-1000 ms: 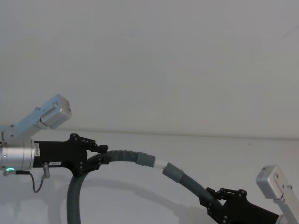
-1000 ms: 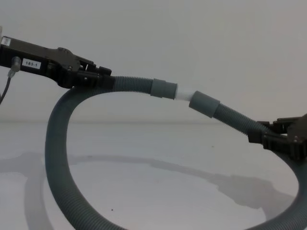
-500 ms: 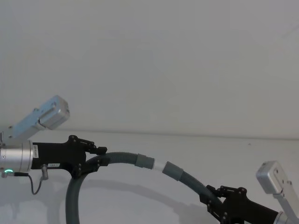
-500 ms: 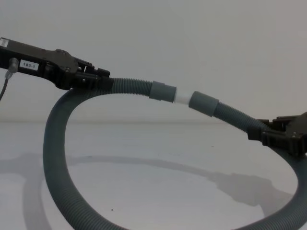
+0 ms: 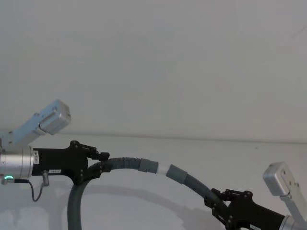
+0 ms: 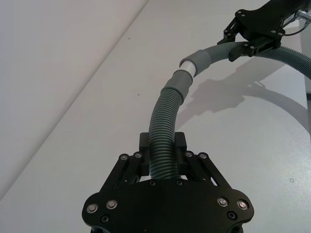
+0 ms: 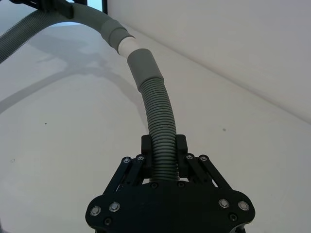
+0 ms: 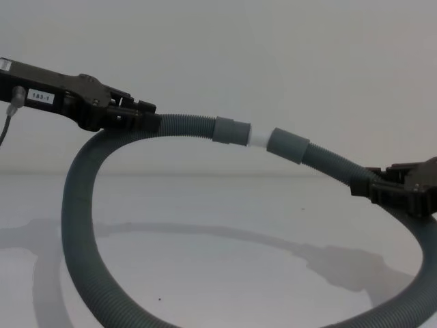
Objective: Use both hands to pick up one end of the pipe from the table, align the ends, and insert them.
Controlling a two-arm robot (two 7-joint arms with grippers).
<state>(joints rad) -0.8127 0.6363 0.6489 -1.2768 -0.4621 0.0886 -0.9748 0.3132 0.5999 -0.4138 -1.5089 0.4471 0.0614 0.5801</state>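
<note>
The dark grey corrugated pipe [image 8: 76,225] hangs as a loop above the white table [image 8: 225,205]. My left gripper [image 8: 145,117] is shut on the pipe behind the cuff with the white tip [image 8: 258,138]. My right gripper [image 8: 372,187] is shut on the pipe behind the plain cuff [image 8: 287,145]. The white tip meets the mouth of the plain cuff, and a short white stretch shows between the two ends. The left wrist view has the left gripper [image 6: 163,148] clamping the pipe; the right wrist view has the right gripper [image 7: 164,147] doing the same, with the plain cuff [image 7: 143,68] ahead.
A pale grey wall [image 5: 153,62] stands behind the table's far edge. The pipe's shadow [image 8: 328,263] lies on the table under the loop. A thin black cable [image 5: 34,191] hangs from the left wrist.
Both grippers have stayed at about the same height with the pipe. The two cuffs have drawn slightly closer, so a shorter stretch of the white tip shows.
</note>
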